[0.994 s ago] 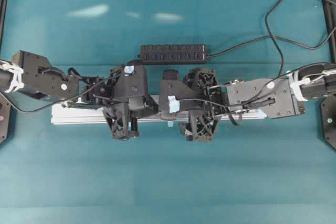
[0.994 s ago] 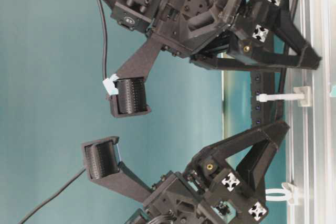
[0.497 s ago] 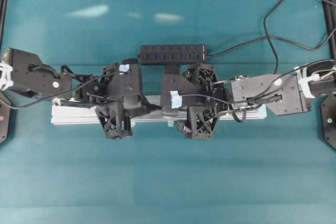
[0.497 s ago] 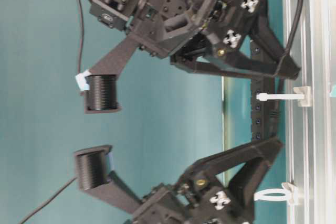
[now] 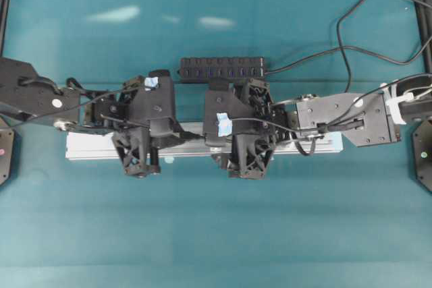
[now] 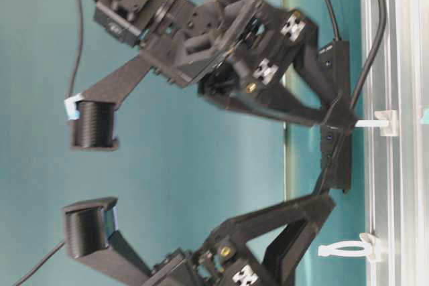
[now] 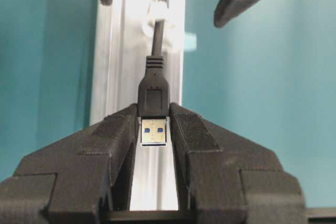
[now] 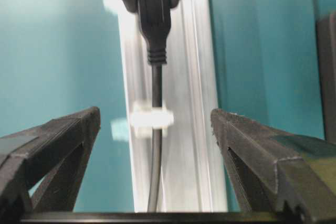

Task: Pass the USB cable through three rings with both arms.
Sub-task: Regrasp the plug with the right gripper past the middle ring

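Mid-threading over the silver rail: the left gripper is clamped on the black housing of the plug of the USB cable, whose black cord runs back along the rail and passes through a small whitish ring. The plug hangs just above the rail, on the left gripper's side of that ring. The right gripper stands with its jaws wide apart, one on each side of the cord near the ring, touching nothing and holding nothing.

In the table-level view two rings show on the rail, one near the fingertips of both grippers and one further along with nothing through it; a third cannot be made out from the pictures.

By the look of it, one ring is done and the plug is being drawn on toward the next. The next move seems to call for keeping the plug level and in line with the rail, while the free gripper is placed to feed slack or to take the plug beyond the coming loop. The black hub lies behind the rail, apart from the work.
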